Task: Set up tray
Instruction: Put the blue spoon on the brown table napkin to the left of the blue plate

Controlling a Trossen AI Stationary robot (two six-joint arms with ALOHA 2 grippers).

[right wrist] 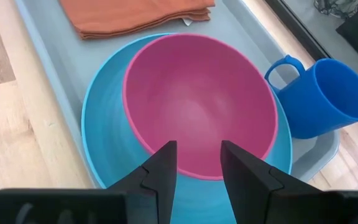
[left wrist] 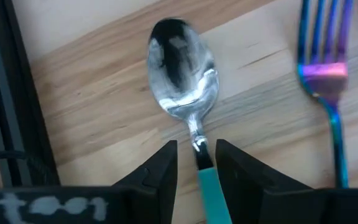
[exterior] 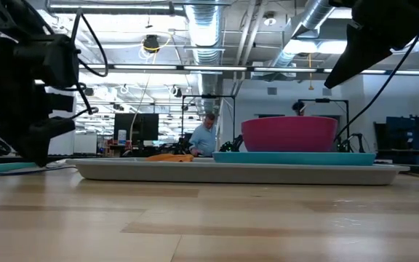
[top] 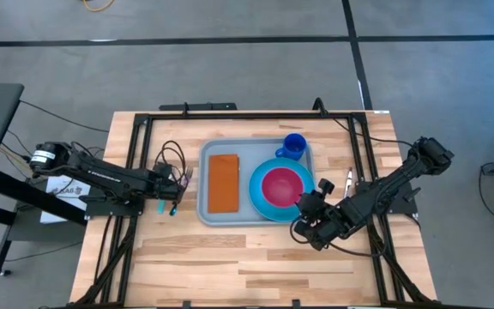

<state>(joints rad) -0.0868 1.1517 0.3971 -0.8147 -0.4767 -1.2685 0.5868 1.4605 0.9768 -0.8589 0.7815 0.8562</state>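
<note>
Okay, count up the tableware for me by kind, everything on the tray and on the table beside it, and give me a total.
Trays: 1, the tray.
Napkins: 1, the orange napkin.
Plates: 1, the light-blue plate.
Bowls: 1, the pink bowl.
Mugs: 1, the blue mug.
Spoons: 1, the spoon.
Forks: 1, the fork.
Knives: 1, the knife.
Total: 8.

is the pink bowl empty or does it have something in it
Empty: the right wrist view looks into the pink bowl and shows only its bare inside. It sits on the blue plate.
</note>
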